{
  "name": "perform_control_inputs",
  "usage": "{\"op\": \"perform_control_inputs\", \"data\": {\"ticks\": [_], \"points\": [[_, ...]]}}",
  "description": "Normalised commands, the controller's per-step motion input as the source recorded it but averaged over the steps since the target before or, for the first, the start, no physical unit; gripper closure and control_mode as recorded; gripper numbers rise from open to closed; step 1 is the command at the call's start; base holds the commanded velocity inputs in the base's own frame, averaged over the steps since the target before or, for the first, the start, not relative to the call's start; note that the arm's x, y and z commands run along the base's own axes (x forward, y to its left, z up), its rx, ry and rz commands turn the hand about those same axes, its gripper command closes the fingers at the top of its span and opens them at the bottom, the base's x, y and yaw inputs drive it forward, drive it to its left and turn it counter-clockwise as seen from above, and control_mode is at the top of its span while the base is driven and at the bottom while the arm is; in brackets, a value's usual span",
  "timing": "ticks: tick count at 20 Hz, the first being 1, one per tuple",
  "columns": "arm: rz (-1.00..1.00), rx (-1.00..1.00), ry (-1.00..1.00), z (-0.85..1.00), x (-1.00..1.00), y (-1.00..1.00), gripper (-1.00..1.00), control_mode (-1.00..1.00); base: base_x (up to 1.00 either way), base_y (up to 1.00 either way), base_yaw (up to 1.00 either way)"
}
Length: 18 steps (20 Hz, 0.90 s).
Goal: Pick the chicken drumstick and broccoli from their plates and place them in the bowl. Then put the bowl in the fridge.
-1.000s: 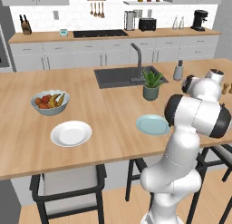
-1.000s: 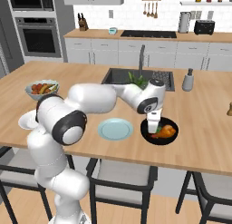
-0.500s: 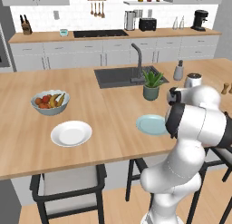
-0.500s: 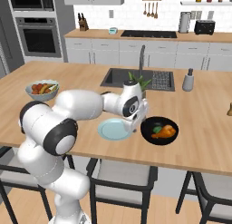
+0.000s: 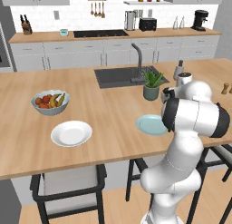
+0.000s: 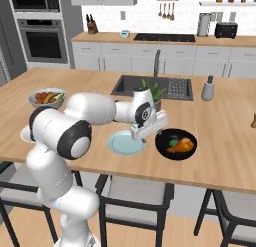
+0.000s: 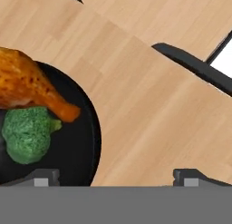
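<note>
Bowl (image 6: 175, 144) near counter (image 6: 230, 141) edge — drumstick (image 6: 182, 145), broccoli (image 7: 26, 133) inside; gripper (image 6: 145, 135) open beside.

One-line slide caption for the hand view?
Chicken drumstick and broccoli lie together in the black bowl on the wooden counter.

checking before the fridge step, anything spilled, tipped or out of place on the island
Nothing stands out. The chicken drumstick and broccoli lie side by side inside the black bowl, which sits upright on the counter. Both plates, white and blue-green, lie flat. The gripper is open.
</note>
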Motion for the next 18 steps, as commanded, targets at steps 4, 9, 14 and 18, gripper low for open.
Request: {"op": "perform_control_inputs", "data": {"ticks": [4,9,14,18], "points": [[-0.23,0.01,0.0,-0.05,0.33,-0.06,-1.0,-1.0,0.0,0.0,0.0],[-0.08,0.01,-0.01,-0.27,0.29,-0.11,-1.0,-1.0,0.0,0.0,0.0],[-0.05,0.0,-0.03,-0.48,0.02,0.09,-1.0,-1.0,0.0,0.0,0.0],[-0.06,0.0,-0.03,-0.28,0.1,0.02,-1.0,-1.0,0.0,0.0,0.0]]}}
